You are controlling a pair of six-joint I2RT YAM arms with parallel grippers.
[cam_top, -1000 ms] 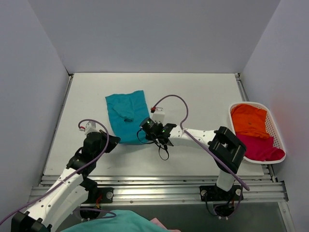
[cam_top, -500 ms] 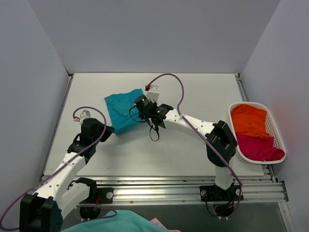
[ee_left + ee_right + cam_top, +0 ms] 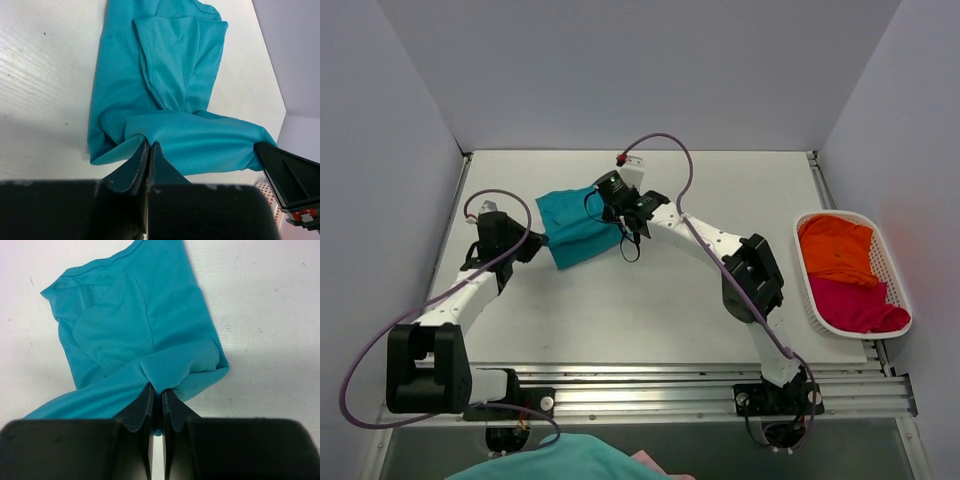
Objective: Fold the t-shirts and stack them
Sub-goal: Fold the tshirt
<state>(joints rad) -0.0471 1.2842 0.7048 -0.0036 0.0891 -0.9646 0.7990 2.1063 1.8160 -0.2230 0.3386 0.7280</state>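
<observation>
A teal t-shirt (image 3: 572,228) lies partly doubled over on the white table, left of centre. My left gripper (image 3: 533,240) is shut on its left edge, and in the left wrist view (image 3: 149,145) the cloth (image 3: 165,75) is bunched between the closed jaws. My right gripper (image 3: 607,203) is shut on the shirt's right edge, with the fabric (image 3: 130,330) pinched at the tips (image 3: 156,389) in the right wrist view. The held hem is lifted and stretched between the two grippers. An orange t-shirt (image 3: 835,250) and a magenta t-shirt (image 3: 855,305) lie in the basket.
A white lattice basket (image 3: 893,270) stands at the table's right edge. Grey walls close in the table on the left, back and right. The metal rail (image 3: 650,385) with the arm bases runs along the near edge. Teal and pink cloth (image 3: 570,463) shows below it.
Both grippers have moved away from the bases toward the back of the table, carrying the teal shirt's near edge over the rest. The shirt now covers a shorter patch.
</observation>
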